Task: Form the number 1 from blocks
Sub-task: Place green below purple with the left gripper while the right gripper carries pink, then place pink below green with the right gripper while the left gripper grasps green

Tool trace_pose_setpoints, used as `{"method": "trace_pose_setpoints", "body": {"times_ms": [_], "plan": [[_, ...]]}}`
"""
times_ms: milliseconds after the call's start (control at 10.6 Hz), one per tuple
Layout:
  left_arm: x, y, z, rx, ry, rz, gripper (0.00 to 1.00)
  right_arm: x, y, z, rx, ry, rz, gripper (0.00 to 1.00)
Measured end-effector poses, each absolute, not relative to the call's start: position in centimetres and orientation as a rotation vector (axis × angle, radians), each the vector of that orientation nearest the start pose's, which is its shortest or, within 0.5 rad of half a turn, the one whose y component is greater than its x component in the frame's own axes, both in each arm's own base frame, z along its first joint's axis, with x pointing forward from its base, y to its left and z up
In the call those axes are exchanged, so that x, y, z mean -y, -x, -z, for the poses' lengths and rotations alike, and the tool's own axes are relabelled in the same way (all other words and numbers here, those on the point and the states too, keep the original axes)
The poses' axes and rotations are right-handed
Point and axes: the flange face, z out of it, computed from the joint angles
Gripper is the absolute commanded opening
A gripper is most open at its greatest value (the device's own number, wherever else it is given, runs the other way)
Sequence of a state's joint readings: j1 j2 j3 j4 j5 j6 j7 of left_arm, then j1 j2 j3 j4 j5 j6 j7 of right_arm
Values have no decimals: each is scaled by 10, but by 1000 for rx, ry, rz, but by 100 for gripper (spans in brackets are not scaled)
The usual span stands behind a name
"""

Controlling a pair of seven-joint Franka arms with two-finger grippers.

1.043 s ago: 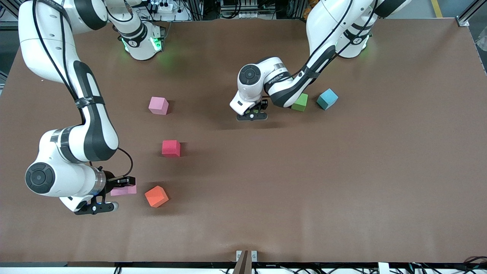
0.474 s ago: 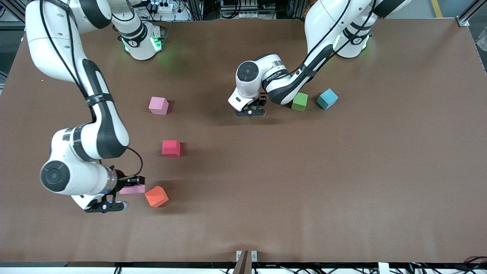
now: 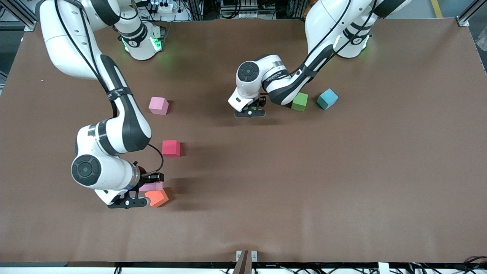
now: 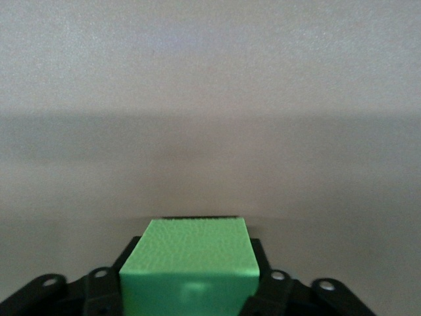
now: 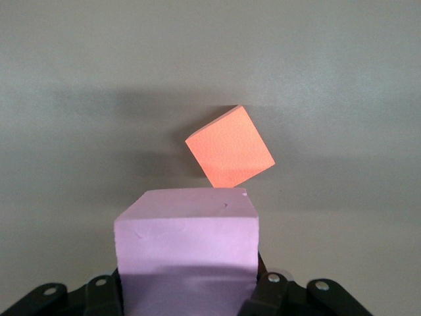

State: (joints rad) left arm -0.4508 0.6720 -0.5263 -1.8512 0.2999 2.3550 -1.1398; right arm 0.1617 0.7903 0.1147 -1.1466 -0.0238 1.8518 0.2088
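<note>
My right gripper is shut on a lilac-pink block, held high above the table. Over the table's middle, my left gripper is shut on a green block, which fills the gap between its jaws; the arm hides this block in the front view. On the table lie a second pink block, a red block, another green block and a light blue block. No purple block shows.
The brown table is bare toward the left arm's end and along the edge nearest the front camera. The left arm's forearm hangs just over the loose green block.
My right arm has carried the pink block toward the left arm's end. My left gripper shifted slightly away from the front camera, then held still.
</note>
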Motion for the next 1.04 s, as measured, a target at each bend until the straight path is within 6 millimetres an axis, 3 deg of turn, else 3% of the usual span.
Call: {"method": "trace_pose_setpoints", "body": {"times_ms": [284,474,569,758,853,948,1043], "plan": [[527,-373,-214,30,3189,-183,100,-196,-724,-324,106,3098,-129,0],[519,-396,-251,72,3208,-111,100,-220,-719,-323,122,3095,-112,0],[501,-416,-280,95,3186,-62,100,-245,-711,-323,124,3096,-113,0],[440,-466,-332,88,3121,10,100,-314,-685,-319,124,3096,-91,0],[399,-490,-340,55,3075,-10,100,-347,-666,-310,103,3104,-108,0],[356,-511,-334,18,3044,-53,100,-381,-644,-298,73,3114,-129,0],[320,-519,-316,-6,3019,-117,100,-415,-619,-285,41,3125,-144,0]]}}
